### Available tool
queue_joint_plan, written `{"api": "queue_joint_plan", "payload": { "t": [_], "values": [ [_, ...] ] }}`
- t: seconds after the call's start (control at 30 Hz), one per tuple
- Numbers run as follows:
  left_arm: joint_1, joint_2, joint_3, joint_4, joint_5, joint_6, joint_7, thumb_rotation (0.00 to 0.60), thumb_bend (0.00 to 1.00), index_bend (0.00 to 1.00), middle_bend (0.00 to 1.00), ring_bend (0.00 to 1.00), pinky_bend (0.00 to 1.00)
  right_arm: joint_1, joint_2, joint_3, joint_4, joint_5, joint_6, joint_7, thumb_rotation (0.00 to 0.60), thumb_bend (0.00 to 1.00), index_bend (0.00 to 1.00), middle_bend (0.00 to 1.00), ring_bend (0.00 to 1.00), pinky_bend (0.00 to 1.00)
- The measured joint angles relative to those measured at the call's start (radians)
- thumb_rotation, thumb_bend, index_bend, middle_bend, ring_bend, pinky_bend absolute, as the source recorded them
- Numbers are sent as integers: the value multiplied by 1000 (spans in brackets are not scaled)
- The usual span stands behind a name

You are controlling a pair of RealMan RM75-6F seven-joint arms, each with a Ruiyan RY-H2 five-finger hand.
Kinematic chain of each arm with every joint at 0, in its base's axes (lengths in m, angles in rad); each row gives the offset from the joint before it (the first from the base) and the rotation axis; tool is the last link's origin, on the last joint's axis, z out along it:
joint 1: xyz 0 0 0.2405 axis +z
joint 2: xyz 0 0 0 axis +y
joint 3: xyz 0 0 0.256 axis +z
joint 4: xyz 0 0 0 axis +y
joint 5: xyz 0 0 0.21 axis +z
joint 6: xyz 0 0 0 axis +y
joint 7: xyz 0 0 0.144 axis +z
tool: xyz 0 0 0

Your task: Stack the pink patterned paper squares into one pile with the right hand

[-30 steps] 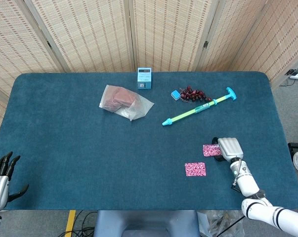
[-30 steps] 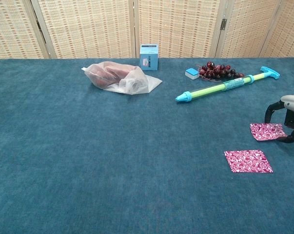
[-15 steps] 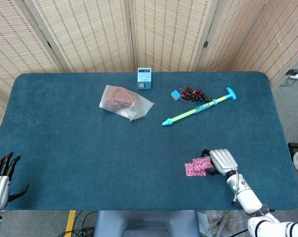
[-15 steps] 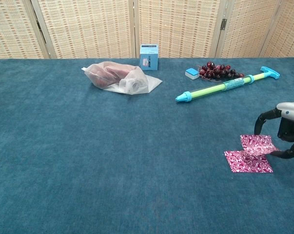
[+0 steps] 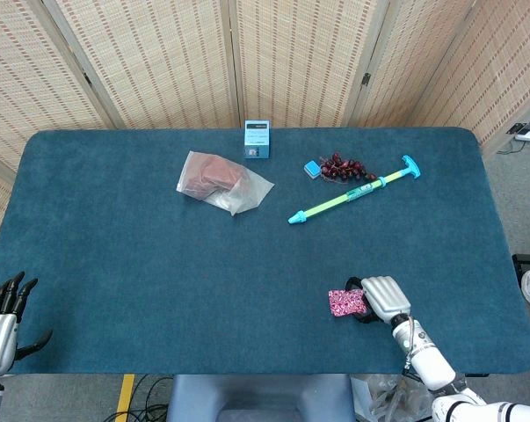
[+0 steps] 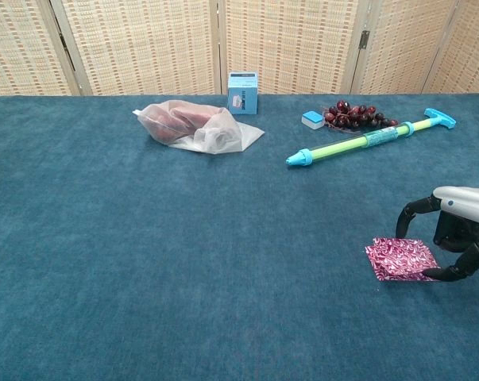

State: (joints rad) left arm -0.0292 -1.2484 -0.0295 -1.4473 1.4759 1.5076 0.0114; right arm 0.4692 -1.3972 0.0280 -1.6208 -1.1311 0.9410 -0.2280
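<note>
We see our right robot hand (image 6: 453,238) low at the near right of the table (image 5: 115,264), fingers curled down around the pink patterned paper squares (image 6: 401,259), fingertips (image 6: 403,219) touching or just above the top sheet; whether it pinches the paper we cannot tell. The squares look nearly overlapped into one pile. Our worry is the release: if the fingers drag on lifting, the light top sheet could slide off or cling and come up, undoing the stack. The soft table cloth may also let a sheet curl. Well apart lie the green water-gun tube (image 5: 352,192), grapes (image 5: 344,166), plastic bag (image 5: 221,181) and small blue box (image 5: 257,140). Our left robot hand (image 5: 1,316) hangs spread and empty at the table's edge.
</note>
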Motion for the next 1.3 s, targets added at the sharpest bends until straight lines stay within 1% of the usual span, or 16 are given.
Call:
{"api": "queue_joint_plan", "payload": {
  "t": [0.23, 0.5, 0.73, 0.9, 0.93, 1.0, 1.03, 1.07, 1.1, 1.13, 1.17, 1.23, 1.3],
  "values": [
    [-1, 0, -1, 4, -3, -4, -2, 600, 256, 129, 46, 42, 106, 1, -3, -2, 3, 15, 2, -20, 600, 258, 375, 1000, 1000, 1000],
    [-2, -5, 0, 10, -1, -5, -6, 600, 256, 129, 46, 42, 106, -2, -2, 0, -1, 16, 14, -23, 600, 220, 320, 1000, 1000, 1000],
    [-2, -5, -2, 11, -2, -4, -8, 600, 256, 129, 46, 42, 106, -3, -3, 3, 0, 13, 18, -16, 600, 218, 286, 1000, 1000, 1000],
    [-4, -2, -5, 12, -1, -2, -9, 600, 256, 129, 46, 42, 106, -10, 16, 10, -12, -10, 47, -3, 600, 224, 283, 1000, 1000, 1000],
    [-5, -2, -6, 11, -1, -1, -9, 600, 256, 129, 46, 42, 106, -12, 23, 12, -16, -19, 58, -2, 600, 231, 282, 998, 1000, 1000],
    [-6, -1, -8, 11, 0, 0, -9, 600, 256, 129, 46, 42, 106, -21, 38, 15, -24, -41, 91, 0, 600, 277, 283, 968, 985, 1000],
    [-6, -1, -9, 10, 0, 1, -8, 600, 256, 129, 46, 42, 106, -26, 43, 16, -26, -52, 110, -1, 600, 315, 282, 929, 943, 1000],
    [-7, 0, -9, 9, 0, 1, -6, 600, 256, 129, 46, 42, 106, -31, 49, 17, -27, -63, 130, -4, 600, 357, 283, 865, 862, 998],
    [-7, 0, -10, 8, 0, 1, -5, 600, 256, 129, 46, 42, 106, -40, 56, 18, -27, -81, 162, -9, 600, 374, 283, 820, 801, 984],
    [-8, 0, -10, 7, 0, 1, -3, 600, 256, 129, 46, 42, 106, -48, 62, 18, -28, -94, 188, -13, 600, 392, 283, 745, 708, 940],
    [-9, 0, -11, 6, 0, 0, -1, 600, 257, 129, 46, 42, 106, -57, 68, 19, -28, -108, 214, -17, 600, 406, 283, 658, 606, 853],
    [-11, 1, -12, 2, 0, 0, 6, 600, 256, 129, 46, 42, 106, -80, 85, 18, -30, -144, 278, -24, 600, 430, 283, 547, 465, 680],
    [-13, 1, -14, -4, 1, 1, 12, 600, 256, 129, 46, 42, 106, -108, 110, 15, -34, -184, 336, -22, 600, 457, 276, 414, 294, 430]
  ]
}}
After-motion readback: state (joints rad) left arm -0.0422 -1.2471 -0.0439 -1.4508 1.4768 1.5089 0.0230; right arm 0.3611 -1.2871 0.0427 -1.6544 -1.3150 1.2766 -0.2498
